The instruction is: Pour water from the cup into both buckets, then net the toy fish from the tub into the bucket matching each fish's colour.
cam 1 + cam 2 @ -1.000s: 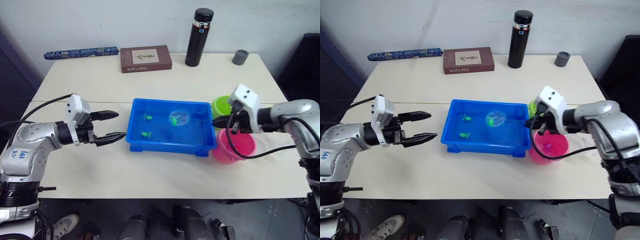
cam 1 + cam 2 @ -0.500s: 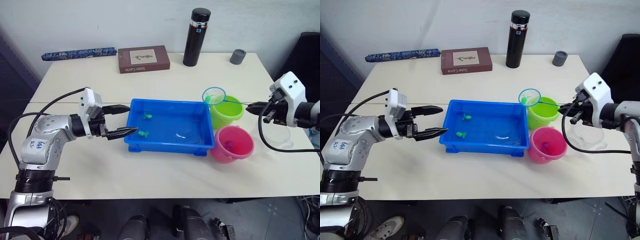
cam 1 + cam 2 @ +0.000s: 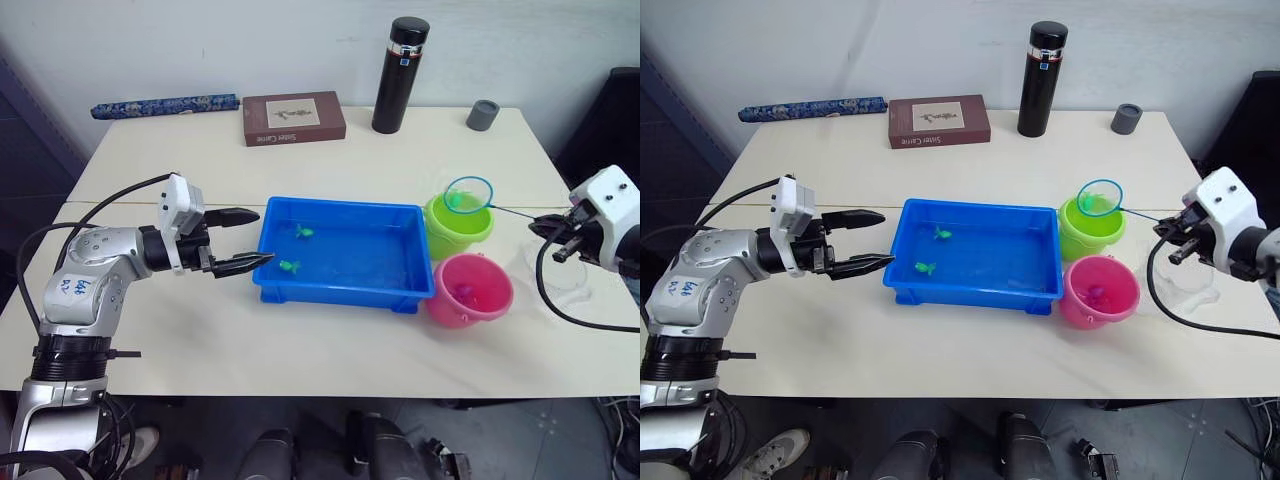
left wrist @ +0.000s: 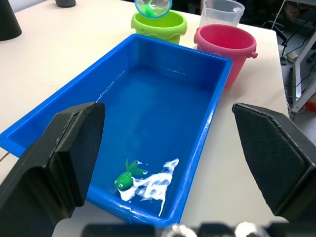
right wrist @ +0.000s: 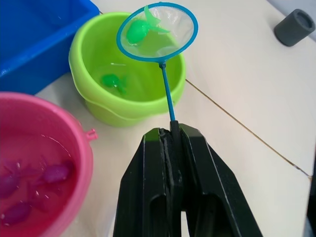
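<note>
Directly over the lime-green round plastic bucket (image 5: 126, 81) hangs the light-blue-rimmed hoop net (image 5: 157, 32) carrying a green toy fish (image 5: 137, 28), handle running straight back to the clamped right gripper (image 5: 173, 136); left gripper (image 3: 862, 242) gapes, idle.

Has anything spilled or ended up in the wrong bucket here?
Nothing stands out. The green fish floats in the green bucket, the pink fish lie in the pink bucket, and the table looks dry.

Gripper (image 4: 163, 163) open over blue tub (image 4: 74, 101); green fish (image 4: 129, 178) inside.
</note>
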`<control>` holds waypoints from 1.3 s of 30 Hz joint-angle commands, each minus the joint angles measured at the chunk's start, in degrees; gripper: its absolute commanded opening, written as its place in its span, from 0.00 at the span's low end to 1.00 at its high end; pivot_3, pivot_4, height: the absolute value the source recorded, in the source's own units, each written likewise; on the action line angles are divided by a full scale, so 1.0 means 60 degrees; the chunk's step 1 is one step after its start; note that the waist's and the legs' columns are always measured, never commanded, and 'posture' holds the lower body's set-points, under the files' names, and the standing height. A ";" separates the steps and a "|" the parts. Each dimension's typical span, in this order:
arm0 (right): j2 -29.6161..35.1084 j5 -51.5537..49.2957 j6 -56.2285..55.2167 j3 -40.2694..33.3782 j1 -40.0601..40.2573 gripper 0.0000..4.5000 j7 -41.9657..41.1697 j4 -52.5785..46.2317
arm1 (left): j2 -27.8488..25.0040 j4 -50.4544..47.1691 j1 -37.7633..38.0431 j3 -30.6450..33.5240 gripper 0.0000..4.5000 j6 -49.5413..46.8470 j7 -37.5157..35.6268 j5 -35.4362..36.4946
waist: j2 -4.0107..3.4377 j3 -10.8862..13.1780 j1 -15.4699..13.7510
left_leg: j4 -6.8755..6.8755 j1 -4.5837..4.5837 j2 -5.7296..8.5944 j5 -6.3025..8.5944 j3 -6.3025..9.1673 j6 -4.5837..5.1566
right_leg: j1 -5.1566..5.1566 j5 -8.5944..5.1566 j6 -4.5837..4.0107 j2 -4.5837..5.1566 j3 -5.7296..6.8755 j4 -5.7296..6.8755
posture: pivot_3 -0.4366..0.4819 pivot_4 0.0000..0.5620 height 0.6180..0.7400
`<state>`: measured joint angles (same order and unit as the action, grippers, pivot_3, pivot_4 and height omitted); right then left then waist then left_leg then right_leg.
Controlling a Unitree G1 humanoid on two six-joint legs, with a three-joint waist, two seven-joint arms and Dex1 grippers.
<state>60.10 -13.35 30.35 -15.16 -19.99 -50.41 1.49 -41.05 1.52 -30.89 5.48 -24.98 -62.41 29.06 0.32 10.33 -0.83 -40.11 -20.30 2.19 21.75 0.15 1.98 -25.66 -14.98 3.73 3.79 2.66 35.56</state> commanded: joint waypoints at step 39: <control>0.0610 0.8935 -0.7768 0.0309 0.2750 0.00 0.6319 -0.0765 | 0.0158 0.0167 -0.0212 -0.0033 0.99 0.0209 -0.0189 -0.0088 | -0.0004 -0.0002 -0.0053 | -0.0010 0.0013 0.0004 -0.0009 -0.0019 -0.0007 | 0.0004 0.0000 0.0000 -0.0012 -0.0016 0.0019 | 0.48 0.27 0.99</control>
<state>62.48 39.78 -16.20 -11.60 -3.03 -13.71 -2.47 -39.82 3.11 -31.29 4.45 -24.37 -63.44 28.44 0.30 10.32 -1.14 -40.17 -20.22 2.22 21.70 0.03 1.94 -25.63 -14.98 3.73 3.72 2.56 35.68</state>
